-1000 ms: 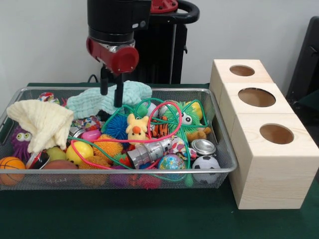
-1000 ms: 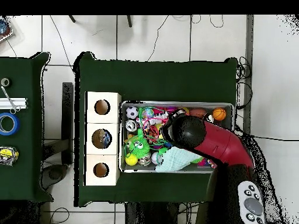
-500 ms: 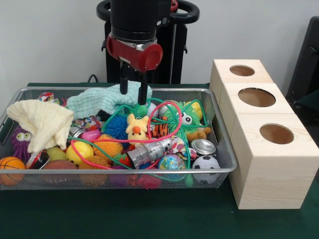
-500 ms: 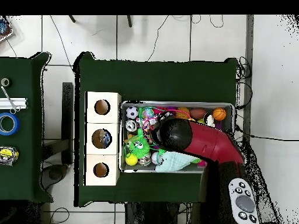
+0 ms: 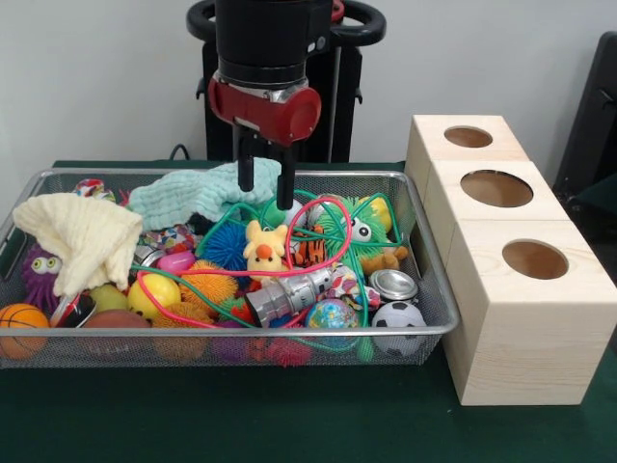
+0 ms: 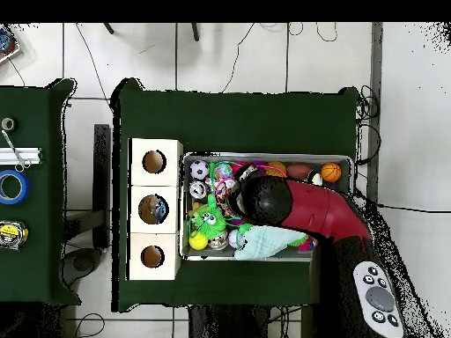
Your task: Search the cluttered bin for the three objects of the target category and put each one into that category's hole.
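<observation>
Dark green tabletop [image 5: 289, 424]: silver wire-mesh bin [image 5: 436, 289] of toys lies beneath my fingers [image 5: 264, 185], parted, empty.

- A robotics lab or test room, set up for a sorting trial, not a home or shop.
- A red and black robot arm [image 5: 265, 68] on a black pedestal stands at the far side of a table covered in dark green cloth [image 5: 289, 424].
- Behind it is a bare pale wall [image 5: 87, 77].
- From above, the floor is pale tile [image 6: 264, 57] with black cables [image 6: 365, 114] trailing across it.
- A second green table [image 6: 35, 194] at the left carries a roll of blue tape [image 6: 11, 187], a tape measure [image 6: 9, 234] and other small tools.
- Three plain wooden boxes [image 5: 521, 280] with round holes and a wire bin [image 5: 424, 280] of mixed toys form the staged test rig.
</observation>
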